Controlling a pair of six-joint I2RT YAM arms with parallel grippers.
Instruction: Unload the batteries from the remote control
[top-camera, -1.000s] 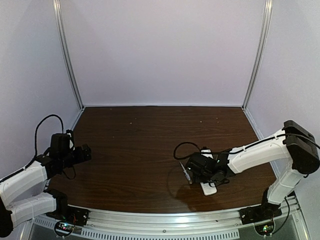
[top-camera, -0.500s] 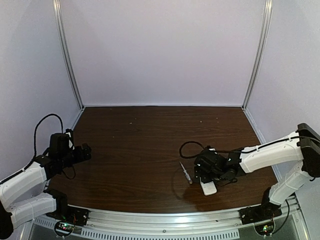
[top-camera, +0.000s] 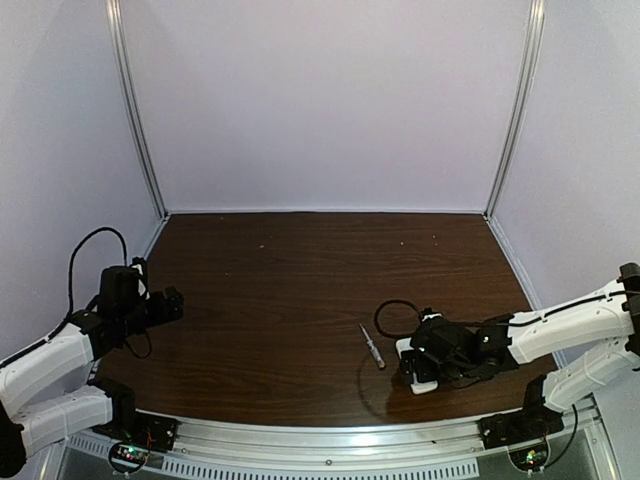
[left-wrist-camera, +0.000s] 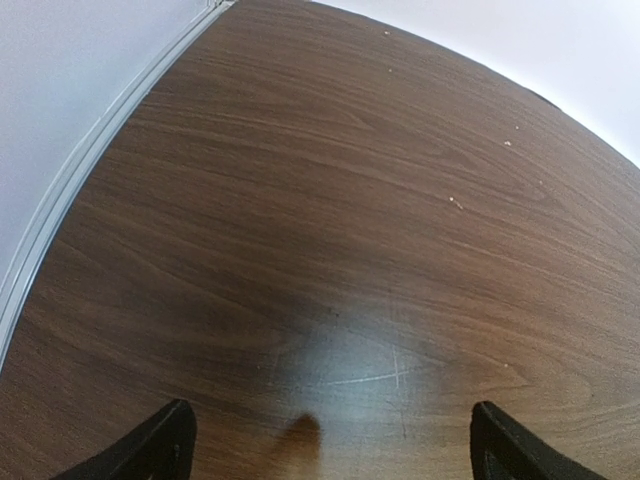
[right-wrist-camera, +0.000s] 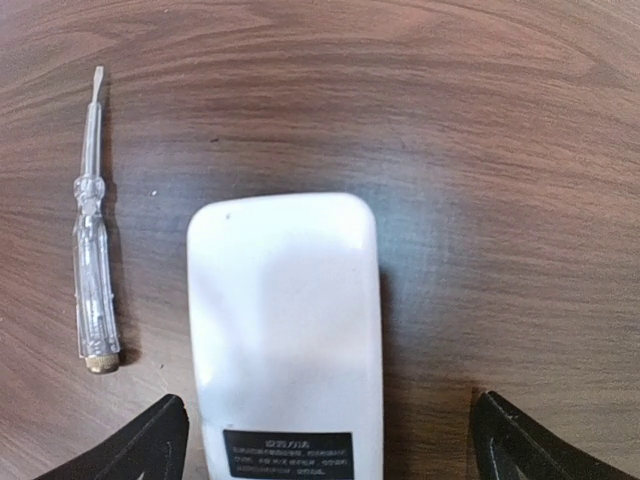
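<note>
The remote control is a white slab lying flat on the dark wood table with a black label at its near end. My right gripper hangs open just above it, one fingertip on either side and clear of it. In the top view the right gripper covers most of the remote control. The batteries are hidden. At the far left, my left gripper is open over bare wood, and the left wrist view shows nothing between the left gripper's fingers.
A thin clear-handled screwdriver lies on the table just left of the remote, roughly parallel to it; the top view also shows the screwdriver. The table's near metal rail runs close below the remote. A black cable loops behind the right wrist.
My right gripper has opened wider and pulled back to the right and toward the near edge, away from the screwdriver, ending over the remote. The left arm has not moved.
</note>
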